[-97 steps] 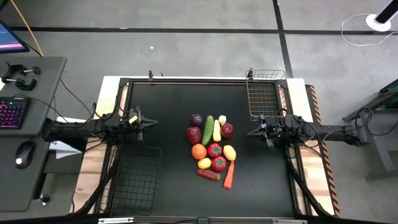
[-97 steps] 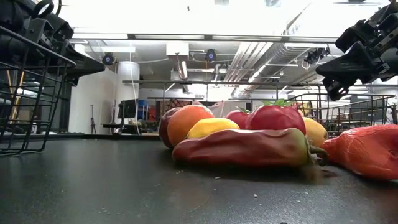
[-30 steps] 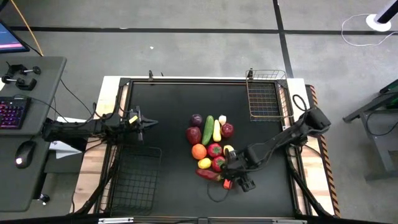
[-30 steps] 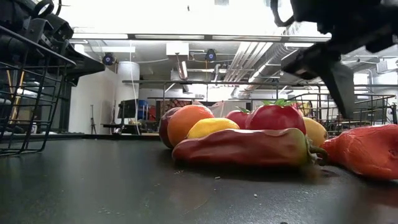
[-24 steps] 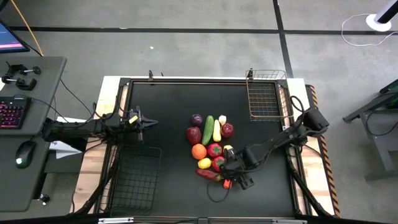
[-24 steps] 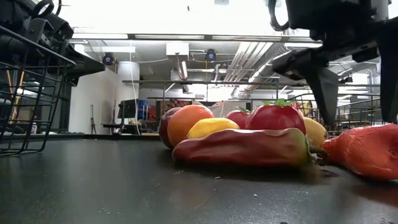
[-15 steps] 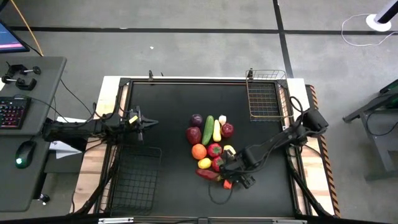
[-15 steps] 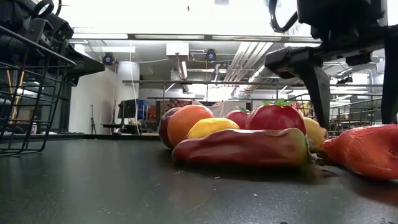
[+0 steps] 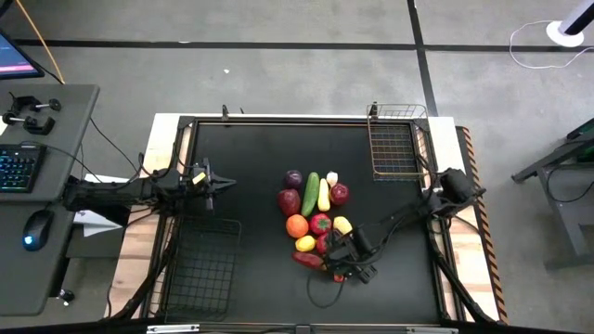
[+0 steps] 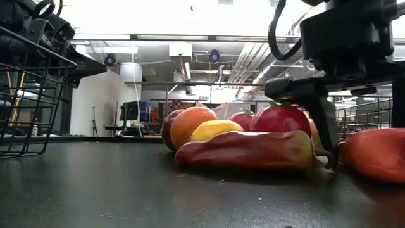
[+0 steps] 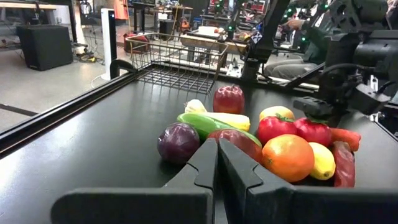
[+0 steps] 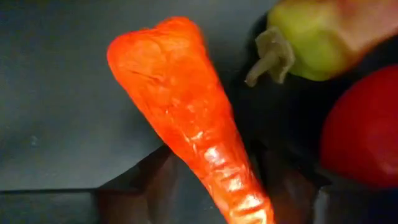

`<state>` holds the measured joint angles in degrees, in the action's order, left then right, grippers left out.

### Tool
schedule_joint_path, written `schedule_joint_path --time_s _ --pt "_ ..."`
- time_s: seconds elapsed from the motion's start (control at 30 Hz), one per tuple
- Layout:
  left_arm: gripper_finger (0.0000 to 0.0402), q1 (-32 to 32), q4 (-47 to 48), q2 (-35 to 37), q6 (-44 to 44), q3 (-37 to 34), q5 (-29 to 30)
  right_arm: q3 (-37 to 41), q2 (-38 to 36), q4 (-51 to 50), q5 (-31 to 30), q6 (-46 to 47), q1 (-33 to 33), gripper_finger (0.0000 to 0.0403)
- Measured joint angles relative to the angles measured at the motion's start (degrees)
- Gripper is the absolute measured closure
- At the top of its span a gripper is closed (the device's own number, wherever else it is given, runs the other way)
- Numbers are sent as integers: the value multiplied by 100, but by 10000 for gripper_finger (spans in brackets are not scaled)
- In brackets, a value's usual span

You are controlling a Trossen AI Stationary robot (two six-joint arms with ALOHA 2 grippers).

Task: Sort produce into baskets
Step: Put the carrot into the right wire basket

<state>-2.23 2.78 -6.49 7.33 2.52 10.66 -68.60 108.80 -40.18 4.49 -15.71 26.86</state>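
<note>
The produce lies in a pile (image 9: 316, 223) in the middle of the table. My right gripper (image 9: 346, 264) is down over the orange carrot (image 12: 193, 118) at the pile's near right edge. It is open, with one finger on each side of the carrot (image 10: 373, 155), and I see no touch. The long red pepper (image 10: 247, 149) lies just beside it. My left gripper (image 9: 212, 181) is shut and empty, raised at the table's left. The dark basket (image 9: 200, 264) sits at the near left. The metallic basket (image 9: 394, 144) sits at the far right.
A red tomato (image 12: 360, 124) and the pepper's green stem end (image 12: 311, 37) lie close to the carrot. Bare black table lies near and right of the carrot. A desk with a keyboard (image 9: 19, 167) stands left of the table.
My right gripper has come down over the carrot and shifted slightly toward the table's left, so its two fingers now reach low on either side of the carrot. The produce has stayed in place.
</note>
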Motion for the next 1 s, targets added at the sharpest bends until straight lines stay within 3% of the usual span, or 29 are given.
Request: schedule_joint_path --time_s 0.2,0.37,0.47,0.57,0.7,0.8,0.9,1.0 --pt "401 0 -1 -1 0 2 0 -143 -432 -438 45 126 104 353" --pt "401 -1 1 1 0 2 0 -354 -1406 -1141 -284 696 52 340" --pt "401 1 1 0 0 1 0 -356 -2208 -1713 -1312 1038 -78 314" --pt "401 2 -1 -1 0 1 0 -356 -3040 -2276 -2618 1662 -389 322" --pt "401 1 0 0 0 2 0 -356 -4117 -2934 -3997 3003 -1053 350" --pt "401 2 1 1 0 0 0 -356 -4744 -3579 -4785 4456 -1691 351" --pt "401 2 1 -1 0 1 0 -356 -5234 -4118 -5247 5939 -2391 330" --pt "401 -1 1 0 0 2 0 -356 -5556 -4197 -5355 6580 -3024 292"
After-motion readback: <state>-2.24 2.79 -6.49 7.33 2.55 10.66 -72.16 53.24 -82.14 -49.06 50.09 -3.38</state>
